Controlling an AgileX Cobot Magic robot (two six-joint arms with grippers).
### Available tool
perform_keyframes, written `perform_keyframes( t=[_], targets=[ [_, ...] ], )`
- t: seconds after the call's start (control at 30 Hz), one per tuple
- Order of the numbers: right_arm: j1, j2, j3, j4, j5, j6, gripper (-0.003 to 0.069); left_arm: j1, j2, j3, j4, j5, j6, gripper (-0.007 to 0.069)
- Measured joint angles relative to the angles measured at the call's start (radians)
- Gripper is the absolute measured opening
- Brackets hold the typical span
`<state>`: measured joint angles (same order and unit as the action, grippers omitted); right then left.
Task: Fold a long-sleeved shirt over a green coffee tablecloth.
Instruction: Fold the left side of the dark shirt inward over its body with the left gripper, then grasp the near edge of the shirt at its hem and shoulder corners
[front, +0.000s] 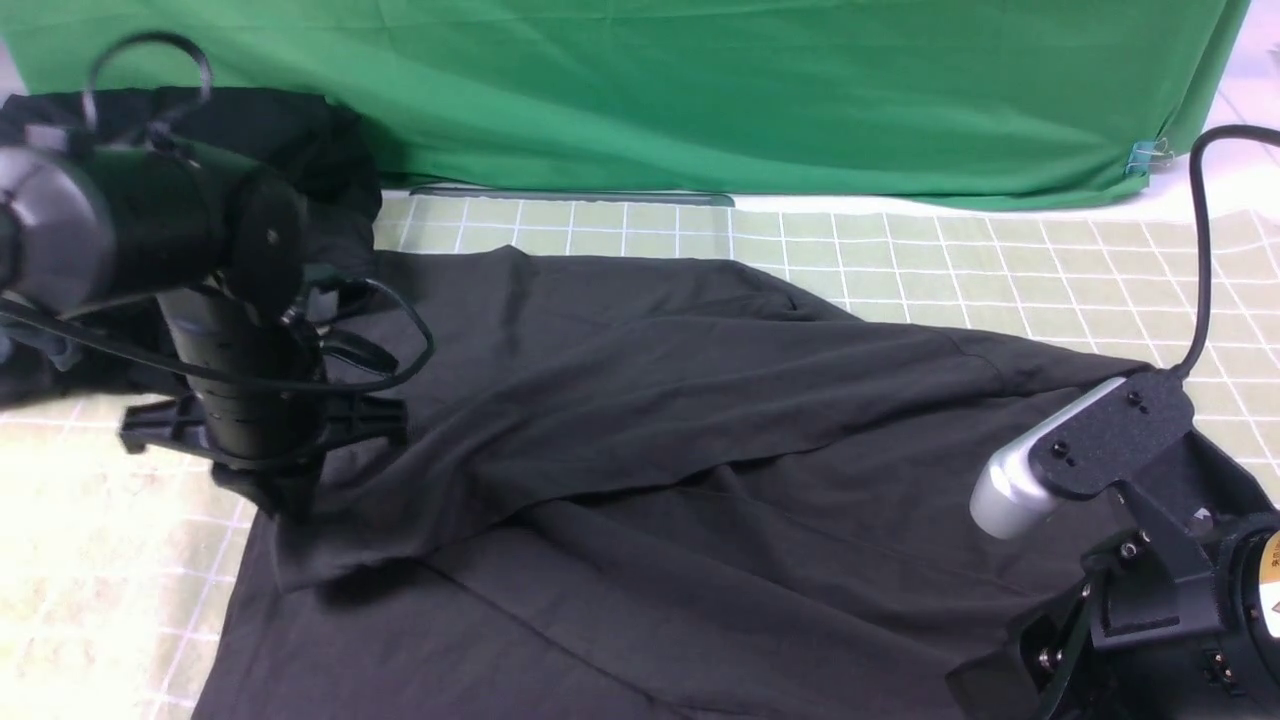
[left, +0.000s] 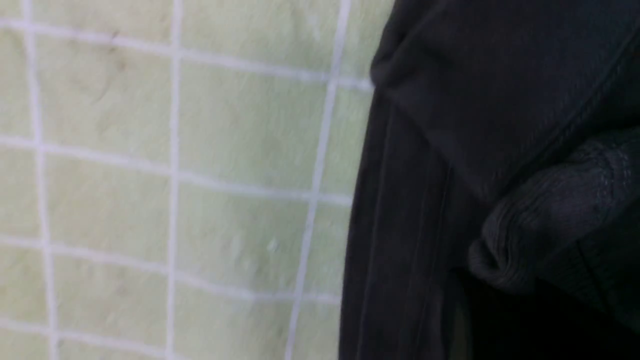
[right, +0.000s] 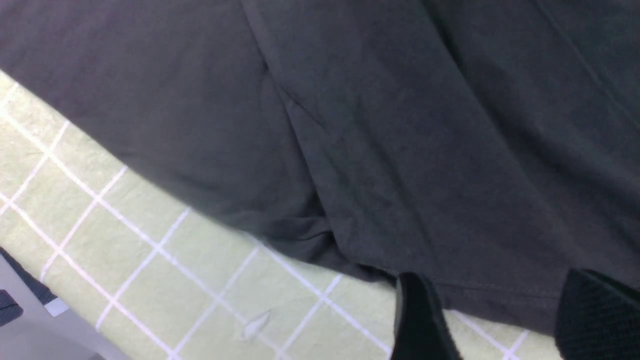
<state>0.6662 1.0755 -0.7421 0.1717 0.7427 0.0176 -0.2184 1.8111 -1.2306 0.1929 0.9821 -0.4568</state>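
From the front camera, you had the long-sleeved shirt (front: 700, 430) spread across the middle of the green coffee tablecloth (front: 1000, 270). It reached from about 9 o'clock to 3 o'clock and down to the near edge at 6, with one layer folded slantwise over the body. Your left gripper (front: 285, 495) was at 9 o'clock, pointed down and pressed into the shirt's left edge. Its tips were down at the dark fabric, nearly together, with the fabric pinched between them. Your right arm (front: 1130, 440) sat at 4 o'clock over the shirt's right side. A plain deep green sheet (front: 700, 90) hung at 12 o'clock, and a black bundle of clothes (front: 310, 150) lay at 10 o'clock behind the left arm.

From the left wrist camera, you saw the gridded tablecloth (left: 175, 200) beside the shirt (left: 475, 100), whose edge lay on the cloth. A ribbed cuff (left: 555, 200) was curled on top of the shirt fabric. The picture was blurred, and the dark shape next to the cuff could not be made out.

From the right wrist camera, the shirt (right: 400, 125) lay in soft folds over the tablecloth (right: 175, 280), and its hem (right: 500, 292) ran past your right gripper (right: 492, 300). The two black fingers (right: 420, 320) stood well apart and clamped nothing, one on either side of a stretch of hem.
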Motion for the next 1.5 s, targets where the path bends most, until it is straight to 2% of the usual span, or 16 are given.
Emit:
perform_keyframes(
  t=[0.1, 0.3, 0.4, 0.5, 0.6, 0.67, 0.73, 0.77, 0.87, 1.07, 1.2, 1.27, 1.4, 1.47, 1.5],
  targets=[
    [0.000, 0.000, 0.000, 0.000, 0.000, 0.005, 0.0360, 0.000, -0.012, 0.000, 0.022, 0.057, 0.000, 0.0039],
    [0.000, 0.000, 0.000, 0.000, 0.000, 0.015, 0.0360, 0.000, -0.012, 0.000, 0.043, 0.061, 0.003, 0.0039],
    [0.000, 0.000, 0.000, 0.000, 0.000, 0.015, 0.0360, 0.000, -0.011, 0.000, 0.066, 0.030, 0.015, 0.0075],
    [0.000, 0.000, 0.000, 0.000, 0.000, 0.016, 0.0360, 0.000, -0.011, 0.000, 0.096, 0.003, 0.023, 0.0155],
    [0.000, 0.000, 0.000, 0.000, 0.000, 0.016, 0.0360, 0.000, -0.011, -0.002, 0.154, 0.008, 0.046, 0.0283],
    [0.000, 0.000, 0.000, 0.000, 0.000, 0.016, 0.0360, 0.000, -0.011, -0.014, 0.190, 0.078, 0.055, 0.0358],
    [0.000, 0.000, 0.000, 0.000, 0.000, 0.016, 0.0360, 0.000, -0.015, -0.020, 0.197, 0.134, 0.070, 0.0386],
    [0.000, 0.000, 0.000, 0.000, 0.002, 0.016, 0.0360, 0.000, -0.034, -0.012, 0.199, 0.185, 0.082, 0.0393],
    [0.000, 0.000, 0.000, 0.000, 0.016, 0.016, 0.0360, 0.000, -0.116, 0.056, 0.152, 0.197, 0.085, 0.0368],
    [0.000, 0.000, 0.000, 0.000, 0.024, 0.016, 0.0360, 0.000, -0.320, 0.331, -0.071, 0.095, 0.089, 0.0182],
    [0.000, 0.000, 0.000, 0.000, 0.027, 0.016, 0.0360, 0.000, -0.413, 0.524, -0.125, 0.014, 0.091, 0.0141],
    [0.000, 0.000, 0.000, 0.000, 0.029, 0.016, 0.0360, 0.000, -0.432, 0.562, -0.126, -0.017, 0.092, 0.0153],
    [0.000, 0.000, -0.002, 0.000, 0.052, 0.015, 0.0360, 0.000, -0.449, 0.663, -0.128, -0.105, 0.094, 0.0274],
    [0.000, 0.000, -0.018, 0.000, 0.104, 0.010, 0.0360, 0.000, -0.447, 0.686, -0.128, -0.119, 0.086, 0.0367],
    [0.000, 0.000, -0.018, 0.000, 0.109, 0.009, 0.0360, 0.000, -0.447, 0.686, -0.128, -0.121, 0.085, 0.0374]
  ],
)
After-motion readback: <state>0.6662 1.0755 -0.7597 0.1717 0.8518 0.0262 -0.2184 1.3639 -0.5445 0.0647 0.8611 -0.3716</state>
